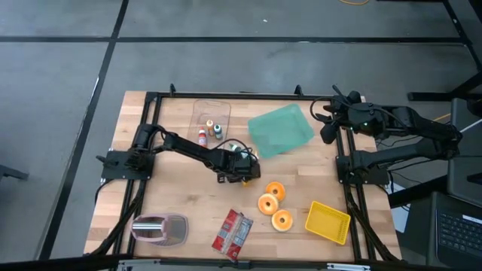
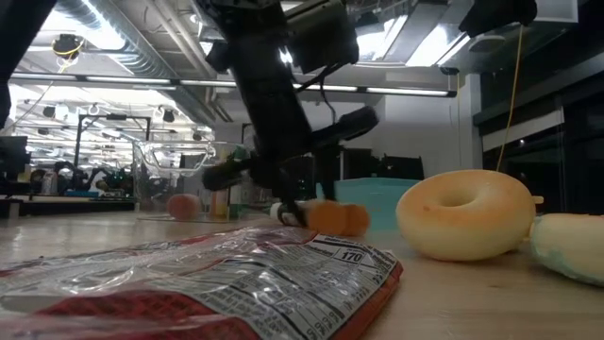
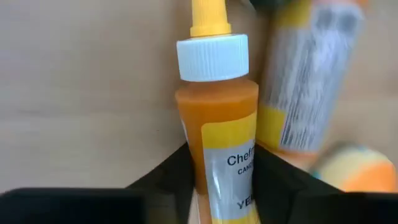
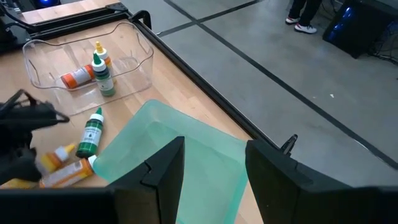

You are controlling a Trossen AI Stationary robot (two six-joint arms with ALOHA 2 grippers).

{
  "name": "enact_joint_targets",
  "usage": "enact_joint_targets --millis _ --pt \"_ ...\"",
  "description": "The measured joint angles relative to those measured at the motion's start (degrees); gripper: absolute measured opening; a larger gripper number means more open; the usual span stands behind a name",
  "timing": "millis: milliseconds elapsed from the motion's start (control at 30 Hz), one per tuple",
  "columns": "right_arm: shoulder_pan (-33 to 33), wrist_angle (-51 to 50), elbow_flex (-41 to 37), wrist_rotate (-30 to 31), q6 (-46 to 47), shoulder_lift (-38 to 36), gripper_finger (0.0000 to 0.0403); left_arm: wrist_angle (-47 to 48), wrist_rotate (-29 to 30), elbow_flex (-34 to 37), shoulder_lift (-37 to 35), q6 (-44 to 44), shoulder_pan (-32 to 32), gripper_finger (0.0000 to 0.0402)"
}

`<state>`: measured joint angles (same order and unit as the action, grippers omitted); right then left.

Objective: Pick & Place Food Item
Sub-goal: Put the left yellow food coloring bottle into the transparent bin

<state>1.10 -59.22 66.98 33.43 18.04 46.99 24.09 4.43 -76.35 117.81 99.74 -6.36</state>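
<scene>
Left wrist view: left end effector pinched around an orange sauce bottle lying mid-surface beside another bottle, w/ right end effector part-open, raised over the green tray.

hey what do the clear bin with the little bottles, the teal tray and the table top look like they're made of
Clear bin: probably rigid plastic, glossy; see-through walls with bright rim highlights, bottles visible through it.
Teal tray: likely plastic, smooth, semi-matte; uniform colour, rounded moulded corners.
Table top: looks like wood, pale, sealed or bare; plank seams and grain lines show.
</scene>
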Motion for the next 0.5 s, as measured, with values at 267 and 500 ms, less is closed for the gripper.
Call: enact_joint_targets --millis 267,500 --pt "0.0 1.1 0.0 0.2 0.0 0.8 0.0168 -9.1 7.3 0.3 -2.3 -7.2 0.1 0.0086" --pt "0.2 4.6 0.0 0.3 -0.5 2.4 0.0168 -9.4 21.5 -0.3 -12.3 -19.1 1.5 0.008"
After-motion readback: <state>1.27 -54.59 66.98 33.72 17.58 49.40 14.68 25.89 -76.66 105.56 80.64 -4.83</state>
